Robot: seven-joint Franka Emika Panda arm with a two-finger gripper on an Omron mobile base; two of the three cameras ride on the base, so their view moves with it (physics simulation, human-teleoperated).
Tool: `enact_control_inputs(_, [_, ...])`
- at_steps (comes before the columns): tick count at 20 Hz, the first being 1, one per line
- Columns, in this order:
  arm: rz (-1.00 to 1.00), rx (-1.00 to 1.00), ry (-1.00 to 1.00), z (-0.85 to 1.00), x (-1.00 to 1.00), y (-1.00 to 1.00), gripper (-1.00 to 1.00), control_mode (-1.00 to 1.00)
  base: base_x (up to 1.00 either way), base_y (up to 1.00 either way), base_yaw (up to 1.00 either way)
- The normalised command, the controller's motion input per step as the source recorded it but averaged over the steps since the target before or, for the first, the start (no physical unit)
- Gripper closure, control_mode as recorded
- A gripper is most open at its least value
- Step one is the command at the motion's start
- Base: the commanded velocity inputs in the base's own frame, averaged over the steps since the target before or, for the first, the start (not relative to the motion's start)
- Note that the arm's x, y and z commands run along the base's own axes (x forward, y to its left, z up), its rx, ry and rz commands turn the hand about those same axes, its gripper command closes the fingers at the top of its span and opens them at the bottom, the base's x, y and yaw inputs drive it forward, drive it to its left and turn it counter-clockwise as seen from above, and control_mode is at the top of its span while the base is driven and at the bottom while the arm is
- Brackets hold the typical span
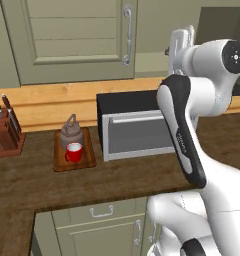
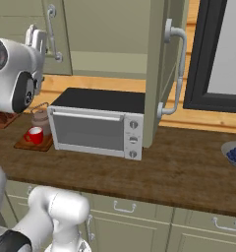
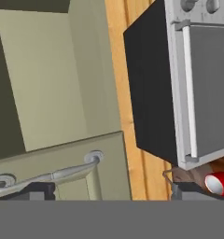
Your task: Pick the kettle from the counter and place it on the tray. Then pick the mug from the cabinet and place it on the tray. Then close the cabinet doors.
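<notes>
1. The gripper (image 3: 107, 190) is up at the cabinet (image 2: 110, 29); its two dark fingertips (image 3: 37, 190) stand wide apart and hold nothing.
2. The silver handle (image 3: 53, 174) of the left cabinet door (image 1: 74, 40) lies just beyond the fingertips; I cannot tell if they touch it.
3. The right cabinet door (image 2: 157, 69) stands open.
4. The kettle (image 1: 71, 131) and the mug (image 1: 74, 152) stand on the tray (image 1: 87, 161), on the counter (image 1: 67, 187) left of the toaster oven (image 1: 134, 130).

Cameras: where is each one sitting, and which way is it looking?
Left base view: behind the arm's left, facing the counter, tray, kettle and mug; the white arm rises at right.
Right base view: behind its right, facing the toaster oven and an open cabinet door; arm at left.
Hand view: on the hand, facing a door handle; dark fingertips below.
All show the mug.
</notes>
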Motion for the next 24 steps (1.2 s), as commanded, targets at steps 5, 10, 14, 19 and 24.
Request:
enact_control_inputs(5, [0.00,-0.02,-0.16,-0.01,-0.57,-0.12,-1.00,-1.00,0.00,0.00,0.00])
enact_control_inputs(10, [-0.04,-0.05,-0.13,-0.03,-0.48,-0.14,-1.00,-1.00,0.00,0.00,0.00])
enact_control_inputs(14, [-0.15,0.00,-0.08,0.00,-0.33,-0.51,-1.00,-1.00,0.00,0.00,0.00])
enact_control_inputs(19, [-0.30,0.01,0.00,0.00,-0.28,-0.75,-1.00,-1.00,0.00,0.00,0.00])
enact_control_inputs(24, [-0.37,0.00,0.06,0.00,-0.29,-0.70,-1.00,-1.00,0.00,0.00,0.00])
